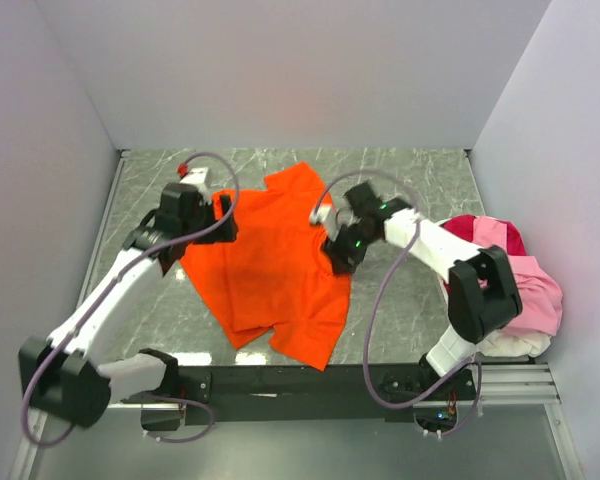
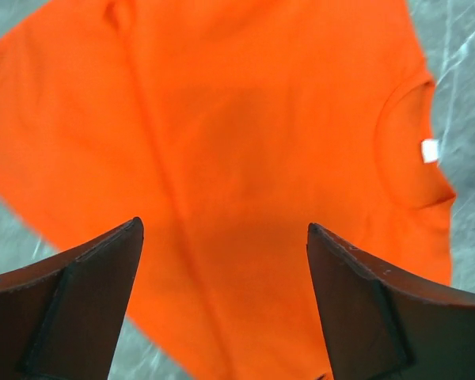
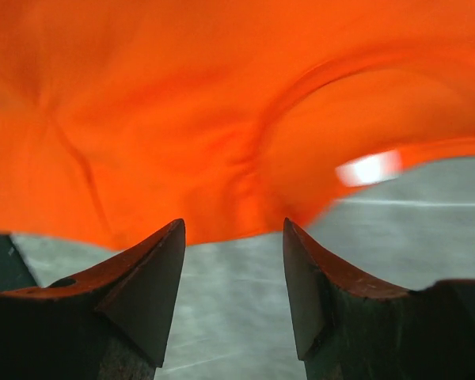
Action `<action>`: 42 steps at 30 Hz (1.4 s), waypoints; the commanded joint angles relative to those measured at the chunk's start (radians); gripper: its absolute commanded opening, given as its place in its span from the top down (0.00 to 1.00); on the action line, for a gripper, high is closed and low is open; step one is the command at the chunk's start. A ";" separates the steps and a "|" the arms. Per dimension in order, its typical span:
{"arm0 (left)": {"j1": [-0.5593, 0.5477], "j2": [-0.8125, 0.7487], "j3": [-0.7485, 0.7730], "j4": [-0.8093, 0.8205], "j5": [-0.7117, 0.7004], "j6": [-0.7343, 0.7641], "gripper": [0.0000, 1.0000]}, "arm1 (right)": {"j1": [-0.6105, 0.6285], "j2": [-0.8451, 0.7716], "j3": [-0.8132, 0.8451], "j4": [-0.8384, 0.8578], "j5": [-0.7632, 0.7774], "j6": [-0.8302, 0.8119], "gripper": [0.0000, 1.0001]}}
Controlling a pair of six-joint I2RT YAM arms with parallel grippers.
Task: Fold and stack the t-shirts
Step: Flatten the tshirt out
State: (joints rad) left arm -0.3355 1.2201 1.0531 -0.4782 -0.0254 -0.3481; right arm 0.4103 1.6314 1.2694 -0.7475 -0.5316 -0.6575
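Note:
The bright orange t-shirt (image 1: 270,270) lies spread on the dark marble table, with its collar and white tag on the right side (image 2: 430,150). My left gripper (image 1: 202,228) is open and empty above the shirt's left part; in the left wrist view its jaws stand wide apart (image 2: 222,229) over orange fabric (image 2: 245,119). My right gripper (image 1: 336,255) is half open, closing and still empty at the shirt's right edge. In the right wrist view it (image 3: 233,229) hangs over bare table just short of the collar (image 3: 317,119) and tag (image 3: 368,168).
A heap of light pink, magenta-red and white t-shirts (image 1: 515,285) sits at the right edge of the table beside the right arm. White walls enclose the table (image 1: 420,180) on three sides. The arms' base rail (image 1: 310,380) runs along the near edge.

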 commanded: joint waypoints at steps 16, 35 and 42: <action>0.007 -0.435 -0.321 0.148 -0.033 0.063 0.01 | 0.071 0.177 -0.113 0.159 0.328 0.364 0.48; 0.000 -0.352 -0.344 0.225 0.335 0.077 0.03 | -0.346 0.337 0.246 0.034 0.481 0.257 0.57; -0.236 -0.069 -0.249 0.093 0.286 0.048 0.11 | -0.347 0.268 0.206 0.080 0.427 0.248 0.46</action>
State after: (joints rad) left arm -0.4808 1.0859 0.7380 -0.3351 0.2539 -0.2871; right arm 0.0486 1.9533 1.4857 -0.6594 -0.0654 -0.3851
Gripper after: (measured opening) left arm 0.896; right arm 0.537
